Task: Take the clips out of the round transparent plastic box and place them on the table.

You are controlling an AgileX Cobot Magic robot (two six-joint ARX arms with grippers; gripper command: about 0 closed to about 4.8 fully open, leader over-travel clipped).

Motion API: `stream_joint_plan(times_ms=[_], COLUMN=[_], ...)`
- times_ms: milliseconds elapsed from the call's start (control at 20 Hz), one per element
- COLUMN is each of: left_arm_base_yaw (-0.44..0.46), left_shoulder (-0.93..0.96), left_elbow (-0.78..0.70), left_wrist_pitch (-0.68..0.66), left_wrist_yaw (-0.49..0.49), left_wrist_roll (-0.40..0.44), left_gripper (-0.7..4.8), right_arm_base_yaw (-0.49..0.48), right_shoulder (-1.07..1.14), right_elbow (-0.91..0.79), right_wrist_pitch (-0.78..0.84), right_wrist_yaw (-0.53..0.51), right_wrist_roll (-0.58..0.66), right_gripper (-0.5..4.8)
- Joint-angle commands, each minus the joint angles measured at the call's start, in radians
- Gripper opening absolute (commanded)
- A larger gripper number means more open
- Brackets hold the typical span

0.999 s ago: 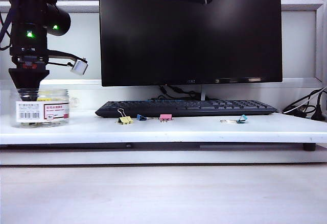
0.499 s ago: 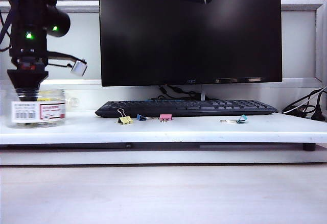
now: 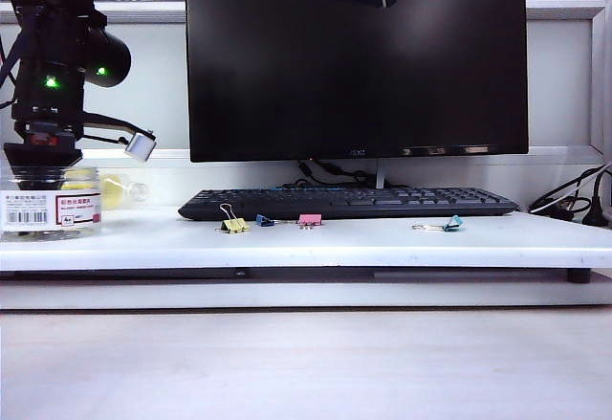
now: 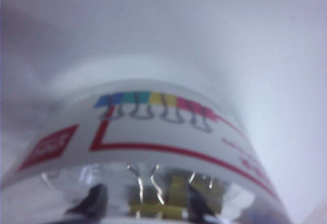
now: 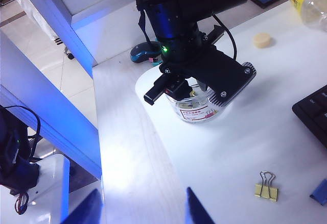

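Okay, exterior view: the round transparent plastic box [image 3: 50, 204] sat at the far left end of the surface [image 3: 363, 244], with the left tool [image 3: 40, 158] dipped straight down into its mouth. One yellow clip [image 3: 232, 223] already lay out in front of the keyboard [image 3: 349, 202], beside a blue clip [image 3: 265, 220] and a pink clip [image 3: 310, 219]; a teal clip [image 3: 450, 222] lay well apart to the right. Right tool only partly seen in this view, at the top edge.

Left wrist view: blurred, close on the box label [image 4: 153, 127]. Through the clear wall, yellow clips [image 4: 153, 206] with silver handles were inside, and two dark fingers [image 4: 94, 201] stood on either side of them, apart, not pinched, so the left tool read as open around the clips.

Right wrist view: the right tool [image 5: 140, 206] hung well off the box, above the surface edge, fingers spread and holding nothing. Box [image 5: 196, 106] visible under the left arm.

Judgement on the step: closing on one clip. Best to centre the fingers on a single yellow body rather than the wire handles, close fully, then lift vertically so the box isn't dragged or tipped.
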Motion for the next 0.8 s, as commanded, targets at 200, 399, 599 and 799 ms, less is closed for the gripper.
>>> stream_joint_plan(times_ms=[200,399,599,799], left_arm_base_yaw=[-0.001,-0.003,-0.008,-0.009], left_shoulder=[0.007,0.007,0.007,0.007], left_elbow=[-0.003,-0.003,-0.003,-0.003], left_wrist_pitch=[0.050,0.078,0.097,0.092], left_wrist_yaw=[-0.092,-0.092,-0.100,-0.100], left_wrist_roll=[-0.080,-0.122,-0.131,-0.156], left_gripper=[1.47,0.23,-0.06,-0.05], right_arm_base_yaw=[0.001,0.001,0.001,0.001], right_shoulder=[-0.003,-0.003,-0.003,-0.003], right_elbow=[0.005,0.005,0.005,0.005], right_wrist_pitch=[0.017,0.017,0.017,0.017], right_wrist_yaw=[-0.008,-0.008,-0.008,-0.008], right_wrist_roll=[-0.003,-0.004,-0.003,-0.003], right_gripper=[2.12,2.12,2.12,2.12])
